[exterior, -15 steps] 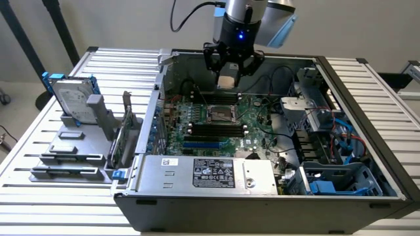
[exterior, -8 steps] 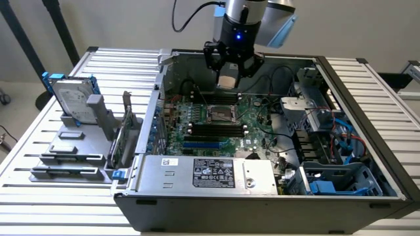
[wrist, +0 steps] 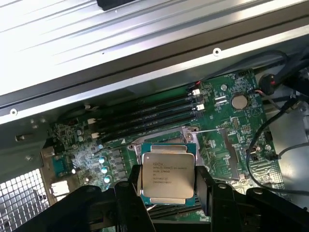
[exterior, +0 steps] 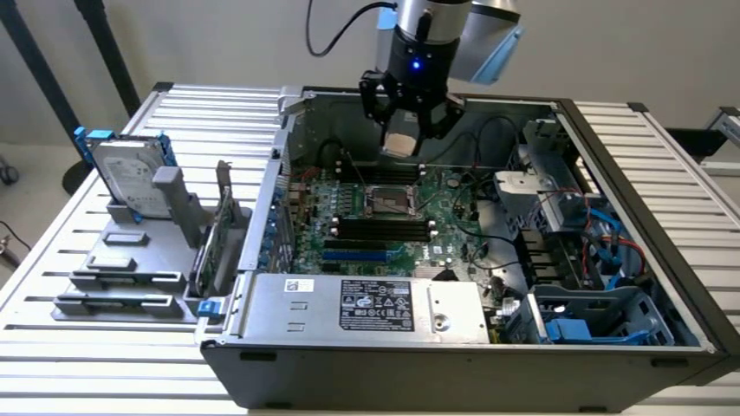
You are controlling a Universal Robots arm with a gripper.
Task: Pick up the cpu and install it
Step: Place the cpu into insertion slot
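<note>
So the pick-up half looks done: the black robot gripper [exterior: 403, 135] has its fingers [wrist: 133, 191] pinching the small flat square cpu with the dull silver metal top [wrist: 167, 175] by two opposite edges. It hangs in the air over the open dark grey metal computer case [exterior: 463, 374], above the black-framed square socket [exterior: 391, 201] and not touching it. The install half isn't done, since that socket looks empty.

As for what's in what, the case holds the green motherboard [exterior: 453, 184], a silver power supply box with a black label [exterior: 370, 305] and a bunch of cables. Over on the exterior view's left, a grey parts stand [exterior: 127, 260] on the slatted metal desk [exterior: 69, 347] props up a silver hard drive in a blue frame [exterior: 125, 173].
</note>
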